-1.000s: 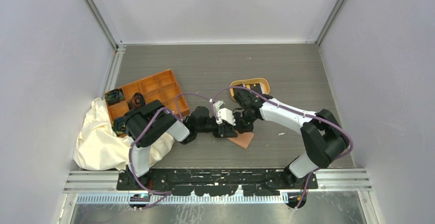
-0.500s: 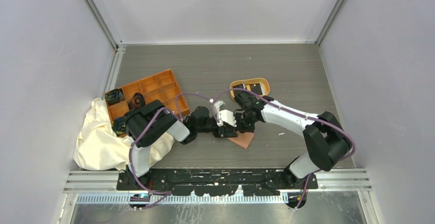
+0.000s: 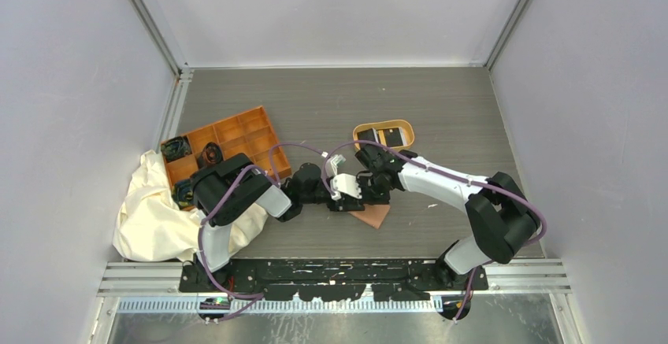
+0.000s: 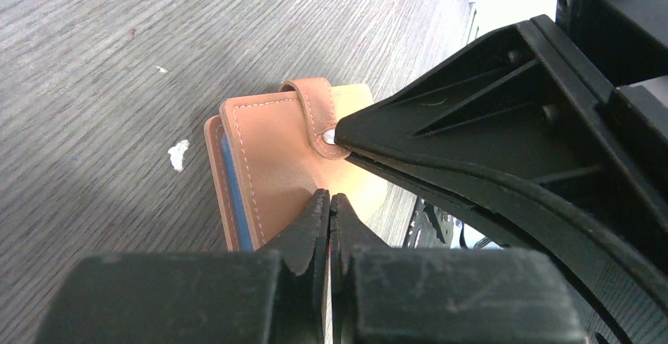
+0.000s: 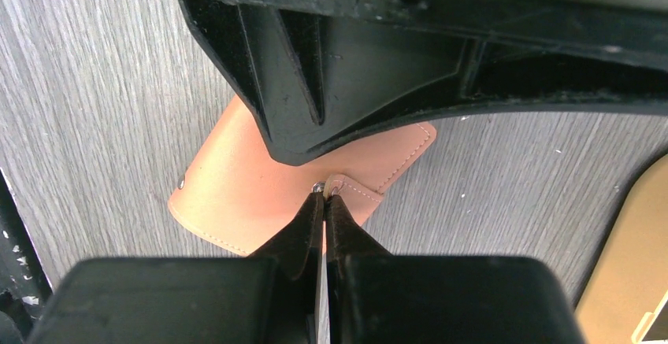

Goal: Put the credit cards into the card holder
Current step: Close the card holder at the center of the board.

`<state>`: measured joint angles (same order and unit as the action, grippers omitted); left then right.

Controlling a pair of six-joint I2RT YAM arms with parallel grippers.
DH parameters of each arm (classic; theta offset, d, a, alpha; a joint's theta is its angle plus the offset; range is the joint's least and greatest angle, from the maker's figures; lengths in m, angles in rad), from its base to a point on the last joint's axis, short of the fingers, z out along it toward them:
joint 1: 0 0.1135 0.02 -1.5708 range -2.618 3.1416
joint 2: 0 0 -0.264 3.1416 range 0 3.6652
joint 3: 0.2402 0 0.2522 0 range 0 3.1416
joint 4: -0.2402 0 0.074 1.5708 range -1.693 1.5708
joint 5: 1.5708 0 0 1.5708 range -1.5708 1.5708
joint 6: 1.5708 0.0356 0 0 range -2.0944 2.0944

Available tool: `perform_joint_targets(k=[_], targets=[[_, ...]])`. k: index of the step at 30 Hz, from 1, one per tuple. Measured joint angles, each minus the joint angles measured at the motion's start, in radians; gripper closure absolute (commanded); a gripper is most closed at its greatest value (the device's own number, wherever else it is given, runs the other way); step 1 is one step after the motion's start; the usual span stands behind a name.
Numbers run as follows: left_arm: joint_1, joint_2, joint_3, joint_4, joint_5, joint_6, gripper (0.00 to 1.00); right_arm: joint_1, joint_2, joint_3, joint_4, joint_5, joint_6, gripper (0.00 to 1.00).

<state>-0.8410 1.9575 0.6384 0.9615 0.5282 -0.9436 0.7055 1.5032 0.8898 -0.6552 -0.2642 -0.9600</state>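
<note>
- at the middle of the table (image 3: 331, 96), the card holder (image 3: 372, 217) lies folded and flat, with both my arms crowded over it.
- my right gripper (image 5: 324, 196) is clenched on its snap tab.
- my left gripper (image 4: 330, 201) is clenched too, tips on the cover; i cannot tell if it grasps anything.
- the credit cards (image 3: 383, 135) lie in the oval tray (image 3: 408, 127), just behind my right arm.
- an orange tray (image 3: 236, 131) and a cream cloth (image 3: 150, 218) sit at the left.
- the table is grey wood-grain, with pale walls on three sides.

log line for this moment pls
card holder: on table | left gripper: shut, tips on its cover | right gripper: shut at snap tab | credit cards: in oval tray
</note>
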Motion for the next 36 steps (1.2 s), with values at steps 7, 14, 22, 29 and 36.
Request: perform_joint_targets(k=[7,14,22,29,36], targets=[[0.006,0.0,-0.006,0.007,0.0,0.0,1.0,0.026,-0.008,-0.013,0.008,0.029,-0.026,0.99],[0.012,0.0,-0.011,0.014,0.009,0.0,1.0,0.058,-0.054,-0.066,0.048,0.06,-0.075,0.99],[0.015,0.0,-0.015,0.018,0.014,-0.004,1.0,0.085,-0.071,-0.094,0.071,0.094,-0.12,0.99],[0.021,0.0,-0.023,0.026,0.016,-0.018,1.0,0.1,-0.083,-0.111,0.079,0.114,-0.145,0.97],[0.024,-0.001,-0.025,0.029,0.019,-0.019,1.0,0.101,-0.083,-0.113,0.078,0.116,-0.156,0.93]])
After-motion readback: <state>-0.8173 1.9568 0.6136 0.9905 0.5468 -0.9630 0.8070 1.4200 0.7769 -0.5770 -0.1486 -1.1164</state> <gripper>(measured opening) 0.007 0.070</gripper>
